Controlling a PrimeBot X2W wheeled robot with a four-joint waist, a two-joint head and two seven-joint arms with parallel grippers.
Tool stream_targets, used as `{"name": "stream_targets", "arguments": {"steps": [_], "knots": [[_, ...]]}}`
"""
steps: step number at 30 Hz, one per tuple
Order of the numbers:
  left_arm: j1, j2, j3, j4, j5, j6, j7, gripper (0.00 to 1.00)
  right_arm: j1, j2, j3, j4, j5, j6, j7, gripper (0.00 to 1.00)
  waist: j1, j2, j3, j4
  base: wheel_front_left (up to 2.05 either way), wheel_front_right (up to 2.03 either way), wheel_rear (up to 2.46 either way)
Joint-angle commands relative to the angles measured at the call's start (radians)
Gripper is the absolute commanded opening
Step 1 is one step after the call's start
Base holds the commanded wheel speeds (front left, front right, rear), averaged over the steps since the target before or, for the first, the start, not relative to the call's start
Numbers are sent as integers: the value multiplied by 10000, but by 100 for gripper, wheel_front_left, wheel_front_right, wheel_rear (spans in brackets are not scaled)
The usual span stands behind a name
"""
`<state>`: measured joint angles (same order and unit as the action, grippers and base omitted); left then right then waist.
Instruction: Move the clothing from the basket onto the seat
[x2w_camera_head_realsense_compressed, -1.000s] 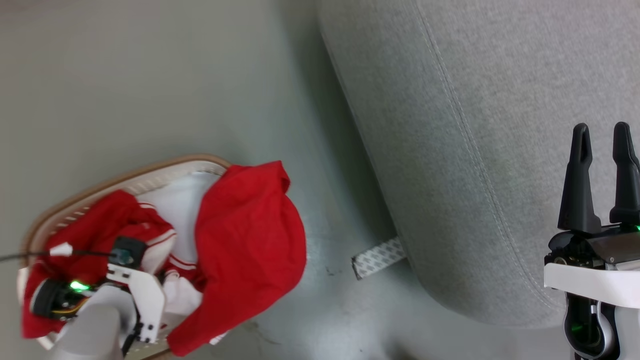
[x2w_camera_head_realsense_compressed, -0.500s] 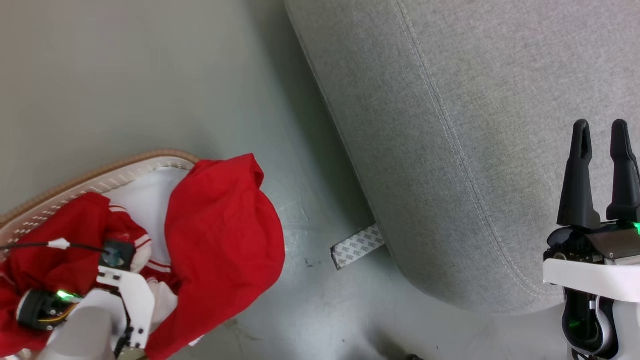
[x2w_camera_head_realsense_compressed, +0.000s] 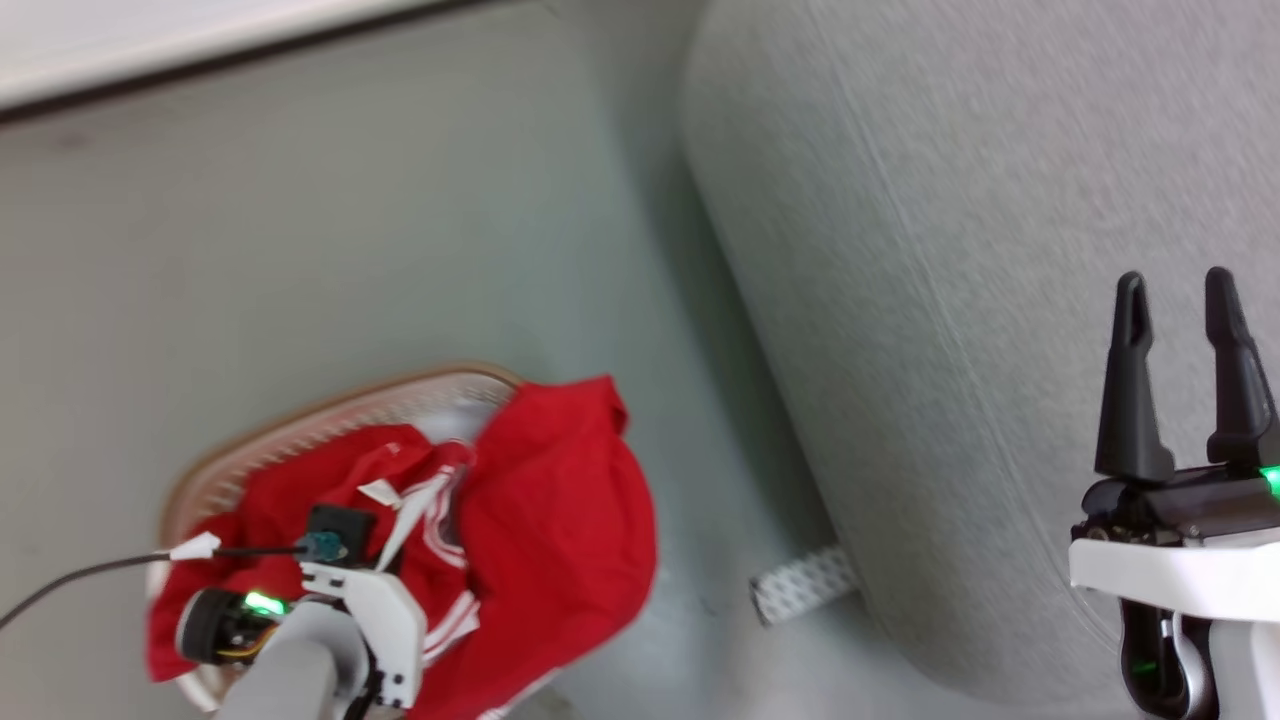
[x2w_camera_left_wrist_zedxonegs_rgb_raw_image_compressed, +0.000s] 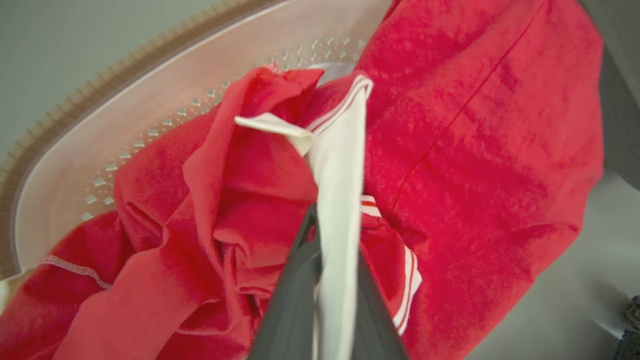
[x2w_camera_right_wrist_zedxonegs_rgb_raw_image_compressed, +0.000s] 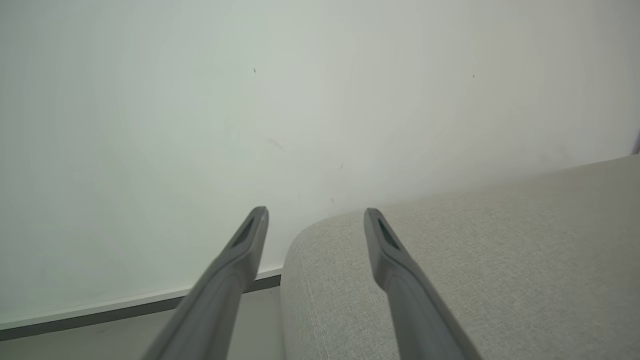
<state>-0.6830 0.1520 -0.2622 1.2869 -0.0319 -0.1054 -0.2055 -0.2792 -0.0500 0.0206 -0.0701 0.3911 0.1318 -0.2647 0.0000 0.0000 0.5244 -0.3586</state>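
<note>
Clothing (x2w_camera_head_realsense_compressed: 560, 520) heaps up bright red in the basket (x2w_camera_head_realsense_compressed: 330, 410), and what a colour against that grey-green floor (x2w_camera_head_realsense_compressed: 350, 230)! One broad, plain red piece drapes right over the rim on the side nearest the seat (x2w_camera_head_realsense_compressed: 950, 250) and hangs down the outside wall. Beside it sits a rumpled garment with white panels and thin white stripes along its edges.

Over to the left wrist view: the clothing (x2w_camera_left_wrist_zedxonegs_rgb_raw_image_compressed: 475, 150) fills most of the oval, with the perforated white wall and tan rim of the basket (x2w_camera_left_wrist_zedxonegs_rgb_raw_image_compressed: 100, 85) curving bare along the far side. A long white panel (x2w_camera_left_wrist_zedxonegs_rgb_raw_image_compressed: 340, 165) rises out of the red folds, and the left gripper (x2w_camera_left_wrist_zedxonegs_rgb_raw_image_compressed: 334, 240) has it, both dark fingers pinched tight on that panel with the fabric sandwiched between them.

The right gripper (x2w_camera_head_realsense_compressed: 1174, 280) hangs above the seat, fingers spread apart, nothing between them. From its own wrist, the right gripper (x2w_camera_right_wrist_zedxonegs_rgb_raw_image_compressed: 315, 212) points at a pale wall (x2w_camera_right_wrist_zedxonegs_rgb_raw_image_compressed: 250, 100), with the seat (x2w_camera_right_wrist_zedxonegs_rgb_raw_image_compressed: 475, 260) rounding in light grey below.

Down at the seat's base, a small white dotted strip (x2w_camera_head_realsense_compressed: 800, 597) lies on the floor, well apart from the basket.
</note>
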Motion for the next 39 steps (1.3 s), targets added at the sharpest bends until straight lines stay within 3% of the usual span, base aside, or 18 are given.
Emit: {"name": "stream_targets", "arguments": {"steps": [1, 8, 17, 22, 30, 39], "knots": [[92, -117, 14, 2, -238, -77, -176, 0, 180, -13, -34, 42, -204, -21, 5, 100, 0, 0, -1044, 995, 0, 0, 0], [392, -816, -68, -726, -1020, -245, -592, 0, 897, -19, -78, 350, -529, -21, 5, 100, 0, 0, -2568, 2254, 0, 0, 0], [1158, -992, -1507, -3795, -2724, -251, -599, 0, 1759, -51, 174, 710, -613, -21, 5, 100, 0, 0, -4105, 3306, 0, 0, 0], [1322, -995, -1886, -5472, -3371, -253, -599, 0, 2127, -115, 374, 913, -540, -21, 5, 100, 0, 0, -4705, 3634, 0, 0, 0], [1114, -995, -1781, -8181, -3471, -254, -599, 0, 2498, -186, 844, 1097, -558, -21, 5, 100, 0, 0, -5187, 3930, 0, 0, 0], [1521, -997, -1675, -9490, -3393, -48, -594, 0, 2439, -381, 1582, 1110, -434, -21, 5, 100, 0, 0, -5225, 3946, 0, 0, 0]]}}
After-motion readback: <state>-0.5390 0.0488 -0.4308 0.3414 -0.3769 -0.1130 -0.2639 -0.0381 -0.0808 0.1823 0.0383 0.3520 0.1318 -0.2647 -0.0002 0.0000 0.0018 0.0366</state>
